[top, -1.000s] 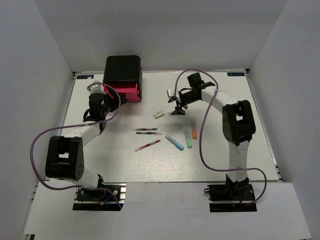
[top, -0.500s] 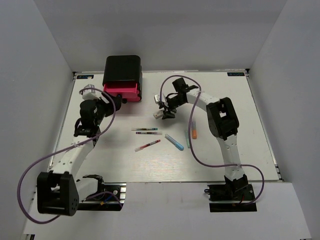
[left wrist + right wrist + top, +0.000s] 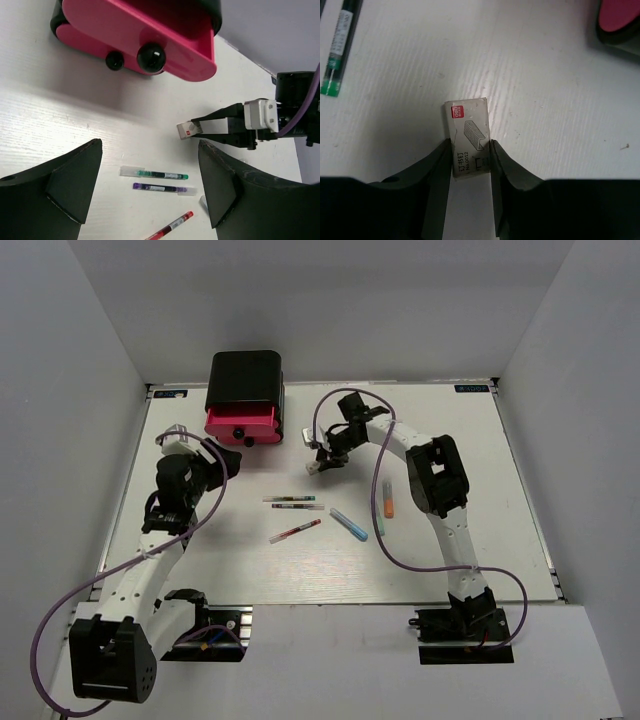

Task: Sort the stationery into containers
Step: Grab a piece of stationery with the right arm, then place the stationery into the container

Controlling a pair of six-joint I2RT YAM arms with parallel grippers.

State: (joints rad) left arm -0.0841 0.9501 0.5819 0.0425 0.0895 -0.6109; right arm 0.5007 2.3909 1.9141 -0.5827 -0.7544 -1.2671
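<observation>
- Two stubby markers show plainly from above, the blue marker (image 3: pixel 349 525) and the orange marker (image 3: pixel 387 506); the right arm's purple cable (image 3: pixel 381 480) crosses the table just beside them, and it partly covers a green marker
- My right gripper (image 3: pixel 469 150) is clenched on the white box (image 3: pixel 466 122), still down at the table; the box's near end is hidden between the fingers (image 3: pixel 436 185), while its red label and a printed drawing of staples stick out ahead of the jaws
- My left gripper (image 3: pixel 150 150) gapes wide with nothing between the jaws; its fingers run off the bottom of the wrist view
- Ahead of the left jaws stands the black cabinet (image 3: pixel 245 375), cut off at the top of that view, with its top pink drawer (image 3: pixel 160 25) pulled out; I make out only two knobs
- Between the left jaws and the drawer lie a green pen and a purple pen, side by side, well apart from the held box
- Nearer those jaws, the red pen (image 3: pixel 170 229) is cut off by the frame edge
</observation>
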